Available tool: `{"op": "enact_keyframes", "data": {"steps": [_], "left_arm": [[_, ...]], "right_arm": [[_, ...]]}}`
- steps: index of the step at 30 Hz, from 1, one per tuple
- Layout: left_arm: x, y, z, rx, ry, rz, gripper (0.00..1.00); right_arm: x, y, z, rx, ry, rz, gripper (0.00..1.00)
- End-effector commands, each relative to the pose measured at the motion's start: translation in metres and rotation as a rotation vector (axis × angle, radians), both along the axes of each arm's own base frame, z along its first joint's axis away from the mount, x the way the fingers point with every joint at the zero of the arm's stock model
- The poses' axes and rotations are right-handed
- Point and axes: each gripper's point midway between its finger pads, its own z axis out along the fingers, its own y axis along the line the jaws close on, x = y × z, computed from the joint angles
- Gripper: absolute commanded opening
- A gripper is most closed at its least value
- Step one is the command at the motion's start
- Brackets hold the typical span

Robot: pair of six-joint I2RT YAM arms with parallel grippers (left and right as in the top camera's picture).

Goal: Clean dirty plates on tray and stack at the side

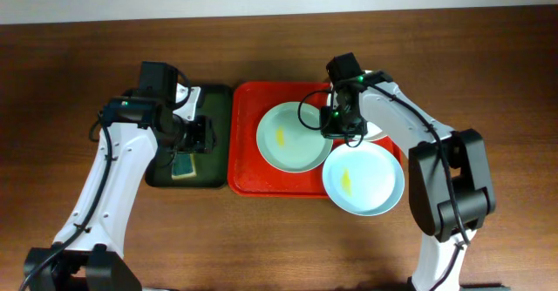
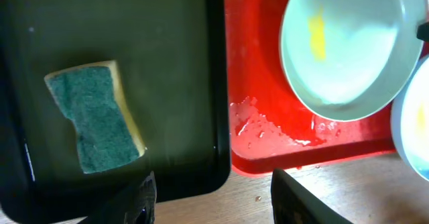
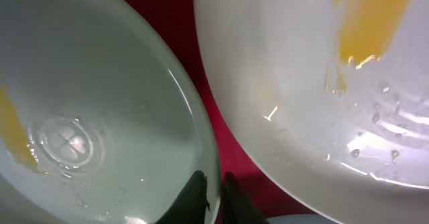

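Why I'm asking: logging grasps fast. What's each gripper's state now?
Left gripper: open, holding nothing.
Right gripper: closed on the rim of the mint green plate.

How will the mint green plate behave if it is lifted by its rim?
The mint green plate looks rigid, so it should hold its shape. The wet sheen and droplets inside it suggest a slippery rim. Pinched at one edge, such a wide shallow dish will probably tilt.

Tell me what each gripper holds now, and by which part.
Right gripper pinches the mint green plate by its rim; left gripper is open, holding nothing.
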Motion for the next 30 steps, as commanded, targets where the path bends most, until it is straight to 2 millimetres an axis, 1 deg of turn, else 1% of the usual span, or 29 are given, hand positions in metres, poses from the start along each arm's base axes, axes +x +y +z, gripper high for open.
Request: {"op": "enact_keyframes", "data": {"steps": [1,3,4,6,9,13,14,16,17,18,19,20,21,23,25,27,28,30], "left_arm": [[0.0,0.004,-0.004,0.024,0.008,0.013,0.53],[0.0,0.004,-0.004,0.025,0.008,0.013,0.52],[0.0,0.004,-0.004,0.025,0.008,0.013,0.53],[0.0,0.005,-0.004,0.027,0.008,0.013,0.54],[0.0,0.005,-0.004,0.028,0.007,0.013,0.56],[0.0,0.005,-0.004,0.027,0.007,0.013,0.57],[0.0,0.005,-0.004,0.027,0.007,0.013,0.57],[0.0,0.005,-0.004,0.027,0.007,0.013,0.58],[0.0,0.005,-0.004,0.027,0.007,0.013,0.58],[0.0,0.005,-0.004,0.028,0.007,0.013,0.59],[0.0,0.005,-0.004,0.027,0.008,0.013,0.59],[0.0,0.005,-0.004,0.027,0.008,0.013,0.59],[0.0,0.005,-0.004,0.028,0.008,0.013,0.59],[0.0,0.005,-0.004,0.028,0.008,0.013,0.59],[0.0,0.005,-0.004,0.027,0.008,0.013,0.59],[0.0,0.005,-0.004,0.027,0.008,0.013,0.6],[0.0,0.005,-0.004,0.027,0.008,0.013,0.6],[0.0,0.005,-0.005,0.027,0.01,0.013,0.6]], "right_arm": [[-0.007,-0.002,-0.012,-0.023,0.032,0.0,0.08],[-0.008,-0.002,-0.012,-0.019,0.039,-0.012,0.07],[-0.009,-0.001,-0.012,-0.017,0.045,-0.026,0.04],[-0.012,-0.002,-0.013,-0.018,0.061,-0.062,0.04],[-0.016,0.008,-0.011,0.028,0.079,-0.052,0.04],[-0.02,0.018,-0.011,0.034,0.081,-0.029,0.05],[-0.021,0.021,-0.011,0.034,0.081,-0.02,0.14],[-0.02,0.024,-0.011,0.036,0.073,-0.013,0.25],[-0.018,0.025,-0.011,0.038,0.064,-0.013,0.28],[-0.016,0.025,-0.011,0.038,0.056,-0.013,0.28],[-0.015,0.025,-0.011,0.039,0.051,-0.013,0.24],[-0.015,0.025,-0.011,0.039,0.051,-0.013,0.17],[-0.015,0.023,-0.011,0.031,0.049,-0.014,0.15],[-0.013,0.019,-0.012,0.007,0.04,-0.018,0.15],[-0.013,0.019,-0.012,0.007,0.039,-0.018,0.24],[-0.012,0.018,-0.012,0.0,0.036,-0.019,0.24],[-0.011,0.015,-0.013,-0.021,0.03,-0.021,0.2],[-0.011,0.012,-0.015,-0.035,0.024,-0.023,0.18]]}}
